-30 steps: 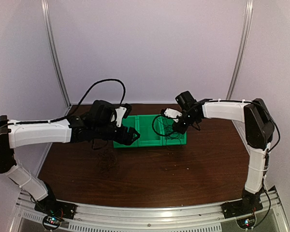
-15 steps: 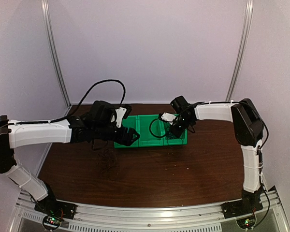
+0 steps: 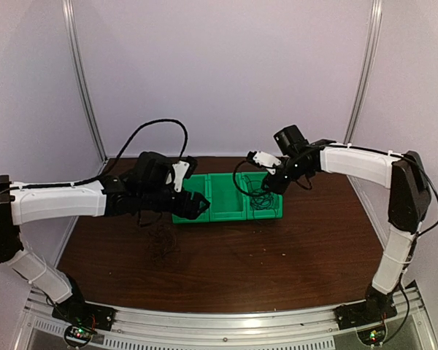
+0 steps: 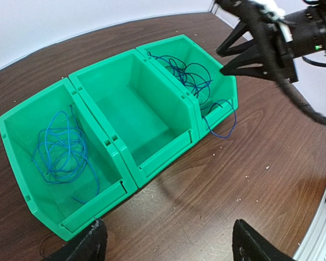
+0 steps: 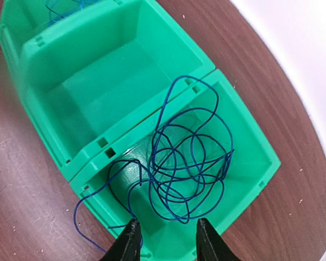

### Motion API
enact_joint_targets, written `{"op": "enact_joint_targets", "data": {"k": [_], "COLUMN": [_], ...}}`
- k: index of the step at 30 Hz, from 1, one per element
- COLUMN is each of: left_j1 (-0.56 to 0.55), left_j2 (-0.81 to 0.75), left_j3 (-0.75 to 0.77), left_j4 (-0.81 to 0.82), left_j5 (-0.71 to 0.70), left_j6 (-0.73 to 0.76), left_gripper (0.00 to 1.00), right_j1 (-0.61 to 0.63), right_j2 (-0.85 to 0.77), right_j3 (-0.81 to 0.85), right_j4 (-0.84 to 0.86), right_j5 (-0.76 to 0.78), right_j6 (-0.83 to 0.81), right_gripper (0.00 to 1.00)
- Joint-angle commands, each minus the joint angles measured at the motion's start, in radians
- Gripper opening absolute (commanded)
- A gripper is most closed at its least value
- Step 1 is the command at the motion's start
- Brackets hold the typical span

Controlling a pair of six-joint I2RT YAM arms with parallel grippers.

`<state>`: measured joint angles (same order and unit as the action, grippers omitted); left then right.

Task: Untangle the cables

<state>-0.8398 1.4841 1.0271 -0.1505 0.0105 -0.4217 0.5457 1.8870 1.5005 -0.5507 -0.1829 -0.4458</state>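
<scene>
A dark blue cable lies coiled in the right compartment of the green bin, with one loop hanging over the front wall onto the table. A black strand runs beside it. My right gripper hovers just above that compartment, open, with nothing between its fingers. A lighter blue cable is coiled in the left compartment, and the middle one holds nothing. My left gripper stands open over bare table in front of the bin. A loose tangle of thin black cables lies on the table below the left arm.
The bin sits at the back middle of the brown table. White walls and metal frame posts close in the back and sides. The left arm's thick black cable arches above the bin's left end.
My right gripper dipped into the right compartment, then rose and drew back to the right, its jaws parting. The dark blue cable now rests in the bin. The left arm has stayed put.
</scene>
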Motion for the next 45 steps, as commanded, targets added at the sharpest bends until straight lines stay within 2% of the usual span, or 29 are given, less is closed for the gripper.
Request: {"op": "enact_joint_targets", "data": {"k": [1, 6, 11, 20, 33, 36, 39, 45], "left_j1": [-0.002, -0.002, -0.002, -0.002, -0.002, -0.002, -0.002, -0.002], "left_j2": [-0.027, -0.018, -0.020, -0.021, -0.006, 0.000, 0.001, -0.012], "left_j3": [-0.007, -0.007, -0.007, -0.013, -0.003, 0.002, 0.004, 0.005], "left_j4": [0.040, 0.049, 0.042, 0.040, 0.039, 0.039, 0.040, 0.031], "left_j5": [-0.036, -0.038, -0.041, -0.048, -0.047, -0.041, -0.040, -0.044], "left_j6": [0.017, 0.012, 0.013, 0.011, 0.020, 0.020, 0.020, 0.021], "left_gripper": [0.81, 0.81, 0.82, 0.82, 0.82, 0.82, 0.83, 0.82], "right_j1": [0.007, 0.029, 0.070, 0.082, 0.093, 0.095, 0.094, 0.090], "right_j2": [-0.089, -0.102, -0.080, -0.041, 0.010, 0.023, 0.019, -0.038], "right_j3": [-0.091, -0.192, -0.256, -0.268, -0.260, -0.250, -0.228, -0.154], "right_j4": [-0.025, -0.019, 0.025, 0.083, 0.086, 0.105, 0.106, 0.054], "right_j5": [-0.064, -0.146, -0.125, -0.087, -0.091, -0.063, -0.052, -0.060], "right_j6": [-0.093, -0.161, -0.175, -0.166, -0.168, -0.149, -0.129, -0.122], "right_gripper": [0.36, 0.30, 0.25, 0.29, 0.29, 0.19, 0.01, 0.00]}}
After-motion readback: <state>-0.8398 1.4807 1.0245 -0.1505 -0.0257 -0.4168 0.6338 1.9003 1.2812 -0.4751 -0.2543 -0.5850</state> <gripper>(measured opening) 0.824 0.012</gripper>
